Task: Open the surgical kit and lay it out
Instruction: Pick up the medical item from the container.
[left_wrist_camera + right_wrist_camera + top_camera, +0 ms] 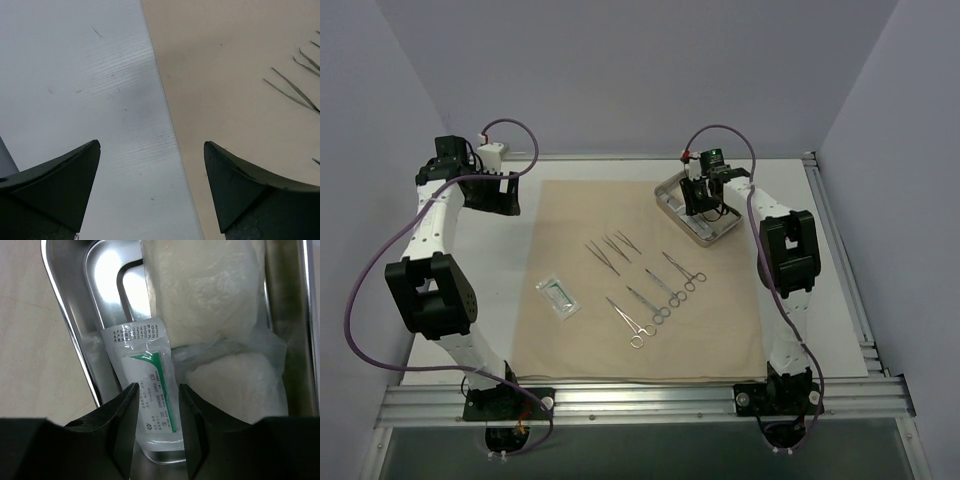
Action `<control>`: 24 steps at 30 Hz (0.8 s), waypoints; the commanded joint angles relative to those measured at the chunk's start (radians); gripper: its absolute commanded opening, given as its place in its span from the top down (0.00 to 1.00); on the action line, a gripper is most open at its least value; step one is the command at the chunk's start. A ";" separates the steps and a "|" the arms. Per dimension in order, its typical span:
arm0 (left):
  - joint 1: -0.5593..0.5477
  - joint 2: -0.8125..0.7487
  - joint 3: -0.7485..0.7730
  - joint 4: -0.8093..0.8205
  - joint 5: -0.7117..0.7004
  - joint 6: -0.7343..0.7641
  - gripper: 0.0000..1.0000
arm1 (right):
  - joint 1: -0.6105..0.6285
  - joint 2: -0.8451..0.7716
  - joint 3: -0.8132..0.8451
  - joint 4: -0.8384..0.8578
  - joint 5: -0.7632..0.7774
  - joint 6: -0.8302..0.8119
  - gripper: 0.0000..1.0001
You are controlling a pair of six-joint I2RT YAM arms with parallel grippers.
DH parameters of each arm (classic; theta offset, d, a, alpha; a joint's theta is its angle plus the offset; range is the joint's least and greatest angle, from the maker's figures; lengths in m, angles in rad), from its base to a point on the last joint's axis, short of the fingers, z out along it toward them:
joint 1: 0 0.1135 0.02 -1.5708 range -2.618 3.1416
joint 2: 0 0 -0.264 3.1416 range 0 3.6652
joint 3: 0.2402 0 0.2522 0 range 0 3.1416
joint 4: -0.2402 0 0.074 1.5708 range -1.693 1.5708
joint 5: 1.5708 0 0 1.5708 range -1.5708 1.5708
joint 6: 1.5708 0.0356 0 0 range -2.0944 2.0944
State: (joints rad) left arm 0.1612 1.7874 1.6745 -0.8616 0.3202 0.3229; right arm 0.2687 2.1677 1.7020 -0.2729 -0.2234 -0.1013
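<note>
Clear packet [149, 385] in shiny steel tray [106, 275]

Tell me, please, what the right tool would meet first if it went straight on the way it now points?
Most likely the clear packet with green print, lying in the steel tray: it sits straight ahead of the right tool, framed by its fingers. The depth to it is unclear.
</note>
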 commanded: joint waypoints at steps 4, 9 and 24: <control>0.000 0.017 0.050 -0.008 -0.021 0.002 0.06 | -0.013 0.050 0.068 -0.031 -0.007 -0.041 0.63; 0.000 0.020 0.051 -0.010 -0.033 0.002 0.06 | -0.014 0.107 0.125 -0.071 -0.025 -0.058 0.63; 0.000 0.033 0.051 -0.013 -0.059 0.007 0.06 | -0.049 0.096 0.139 -0.100 -0.152 -0.071 0.95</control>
State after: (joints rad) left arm 0.1612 1.8175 1.6764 -0.8658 0.2672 0.3233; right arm 0.2337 2.2890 1.8107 -0.3119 -0.3370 -0.1612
